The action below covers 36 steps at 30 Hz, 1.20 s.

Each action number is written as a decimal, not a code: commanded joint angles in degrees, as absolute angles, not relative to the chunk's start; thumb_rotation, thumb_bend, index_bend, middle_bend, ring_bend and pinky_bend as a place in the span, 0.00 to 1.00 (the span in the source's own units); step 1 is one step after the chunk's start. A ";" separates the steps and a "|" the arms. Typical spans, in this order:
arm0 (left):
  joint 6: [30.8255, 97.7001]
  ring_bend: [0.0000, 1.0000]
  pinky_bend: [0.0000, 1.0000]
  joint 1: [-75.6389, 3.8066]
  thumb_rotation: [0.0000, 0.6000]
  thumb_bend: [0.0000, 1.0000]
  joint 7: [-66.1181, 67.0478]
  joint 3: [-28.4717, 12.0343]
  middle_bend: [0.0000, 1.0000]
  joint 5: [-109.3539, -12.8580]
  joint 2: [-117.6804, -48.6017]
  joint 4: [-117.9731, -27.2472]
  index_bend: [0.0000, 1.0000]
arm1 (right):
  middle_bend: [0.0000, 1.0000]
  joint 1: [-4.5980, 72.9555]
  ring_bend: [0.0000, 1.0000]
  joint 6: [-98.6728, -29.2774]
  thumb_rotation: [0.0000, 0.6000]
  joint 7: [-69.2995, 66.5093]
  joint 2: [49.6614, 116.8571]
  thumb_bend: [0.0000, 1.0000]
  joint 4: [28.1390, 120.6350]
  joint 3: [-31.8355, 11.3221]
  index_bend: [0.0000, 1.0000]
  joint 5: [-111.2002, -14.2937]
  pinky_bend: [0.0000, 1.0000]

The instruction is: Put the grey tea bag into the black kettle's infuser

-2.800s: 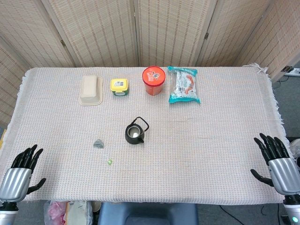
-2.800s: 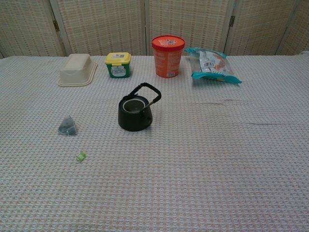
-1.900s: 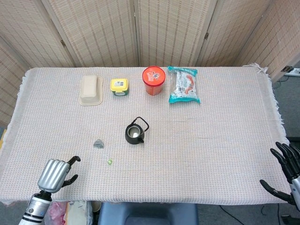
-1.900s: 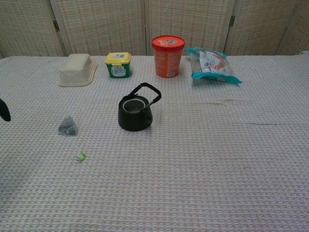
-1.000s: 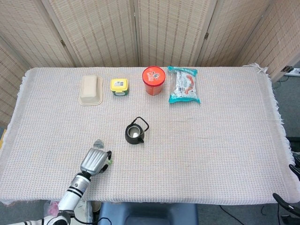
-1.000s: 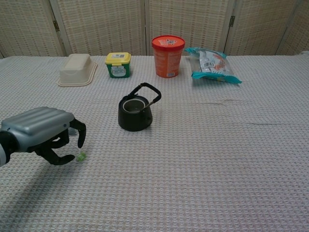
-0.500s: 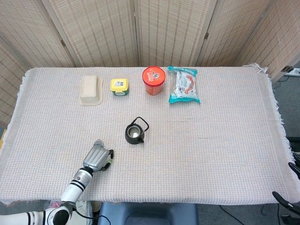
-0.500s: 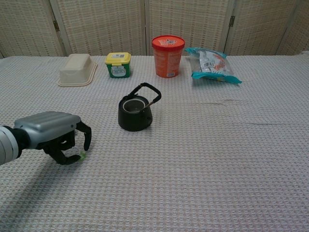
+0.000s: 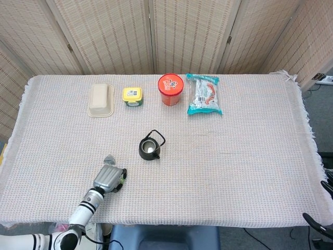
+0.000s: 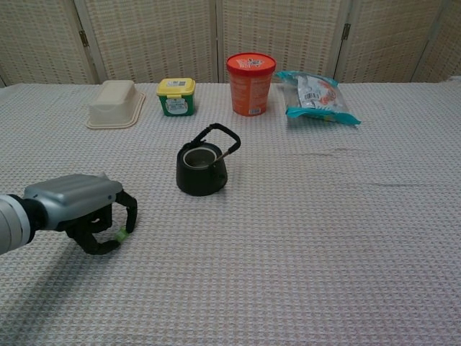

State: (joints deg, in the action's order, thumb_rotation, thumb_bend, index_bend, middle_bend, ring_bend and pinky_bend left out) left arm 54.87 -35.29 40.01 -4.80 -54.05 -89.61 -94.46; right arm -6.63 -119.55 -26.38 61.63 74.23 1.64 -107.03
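Note:
The grey tea bag lies on the cloth left of the black kettle; in the chest view my left hand hides it. The kettle stands lidless, its metal infuser open at the top and its handle upright. My left hand rests palm-down just in front of the bag. Its curled fingers and thumb meet on the bag's small green tag, which still lies on the cloth. Only dark fingertips of my right hand show at the lower right edge, spread and empty.
Along the far side stand a cream tub, a yellow-lidded jar, a red cup and a teal snack packet. The cloth-covered table ends in front at the fringe, close to my left forearm.
My left hand came in from the front left corner, settled over the green tag and curled its fingers onto it. My right hand withdrew to the frame's lower right edge.

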 commanded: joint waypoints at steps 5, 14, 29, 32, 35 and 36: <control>55.37 1.00 1.00 -35.64 1.00 0.40 37.99 -4.03 1.00 -54.12 -90.75 -92.65 0.45 | 0.00 -6.66 0.00 -119.64 1.00 -26.54 61.64 0.10 74.09 1.60 0.00 -107.01 0.00; 55.84 1.00 1.00 -36.16 1.00 0.40 35.53 -3.42 1.00 -55.87 -91.26 -91.06 0.47 | 0.00 -6.57 0.00 -119.27 1.00 -26.33 61.57 0.10 74.35 1.63 0.00 -107.02 0.00; 54.76 1.00 1.00 -36.71 1.00 0.40 31.38 -2.92 1.00 -57.09 -91.13 -88.82 0.44 | 0.00 -6.60 0.00 -118.57 1.00 -25.47 61.36 0.10 75.09 1.58 0.00 -106.64 0.00; 55.21 1.00 1.00 -36.50 1.00 0.40 30.42 -2.83 1.00 -57.91 -90.90 -88.87 0.45 | 0.00 -6.48 0.00 -118.29 1.00 -25.00 61.33 0.10 75.36 1.63 0.00 -106.87 0.00; 55.89 1.00 1.00 -36.16 1.00 0.40 29.00 -2.65 1.00 -59.56 -90.84 -88.57 0.45 | 0.00 -6.39 0.00 -117.99 1.00 -24.56 61.26 0.10 75.63 1.70 0.00 -107.05 0.00; 56.21 1.00 1.00 -35.99 1.00 0.40 28.32 -2.59 1.00 -60.34 -90.88 -88.29 0.45 | 0.00 -6.36 0.00 -117.94 1.00 -24.44 61.22 0.10 75.76 1.69 0.00 -107.07 0.00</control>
